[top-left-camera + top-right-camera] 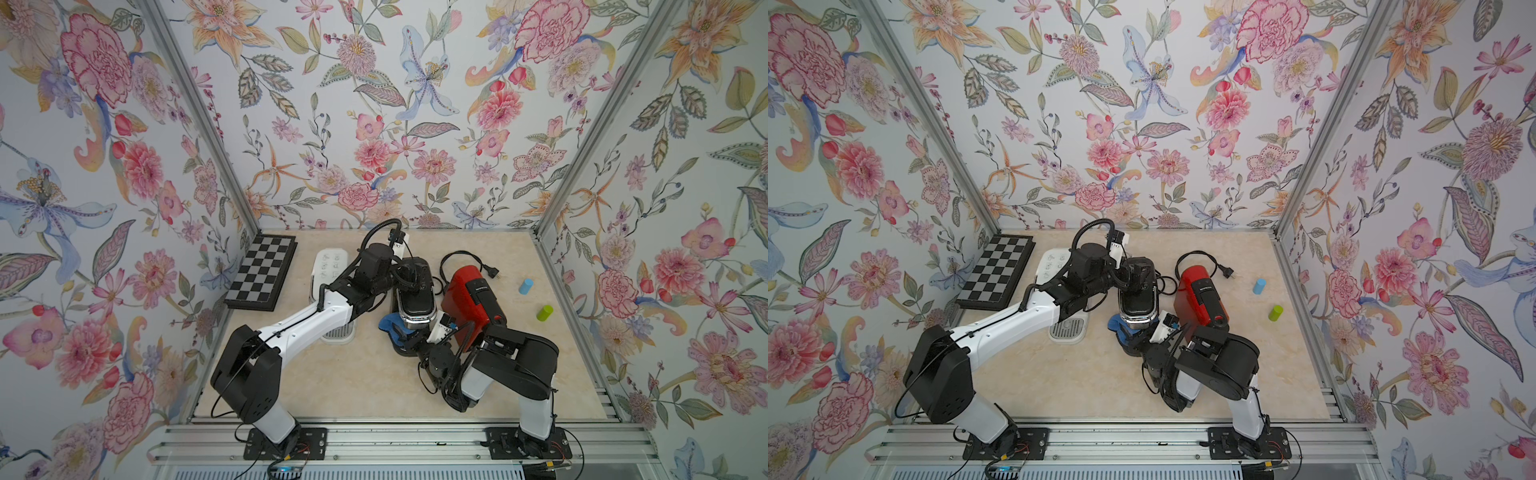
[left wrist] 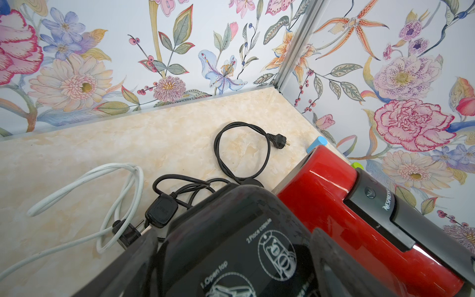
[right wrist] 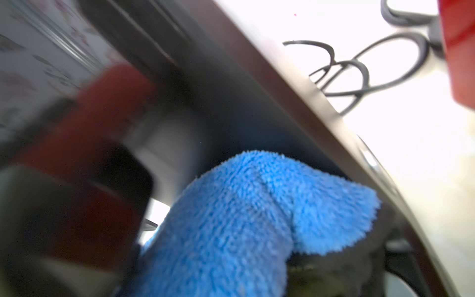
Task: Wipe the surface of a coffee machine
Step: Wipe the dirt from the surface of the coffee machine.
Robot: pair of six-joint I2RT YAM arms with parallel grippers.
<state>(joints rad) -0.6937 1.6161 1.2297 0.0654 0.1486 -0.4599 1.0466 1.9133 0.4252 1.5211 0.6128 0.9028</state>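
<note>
Straddling the rear top of the black coffee machine point(image 1: 415, 305), the left end effector point(image 1: 412, 276) has its jaws spread wide and grasps the body from both sides; in the left wrist view its dark fingers point(image 2: 133, 259) sit flush against the glossy lid, which carries white printed pictograms. This machine stands upright near the middle of the marbled worktop point(image 1: 332, 382), between a white coffee machine point(image 1: 330, 266) on the robot's left and a red Nespresso machine point(image 1: 465, 299) just beside it on the right. The right end effector point(image 1: 401, 334) is clenched on a blue microfibre cloth point(image 1: 388, 323), held low against the front of the black machine, below its chrome band; the right wrist view shows the cloth's point(image 3: 244, 218) pile bunched up against the dark casing. Behind the machines lie a looped black power cord point(image 2: 241, 151) with its plug and a white cable point(image 2: 115, 185). A folded chessboard point(image 1: 262, 272) lies flat by the far left wall. A light blue cylinder point(image 1: 525, 286) and a green cylinder point(image 1: 544, 312) lie well apart from the machines on the right
</note>
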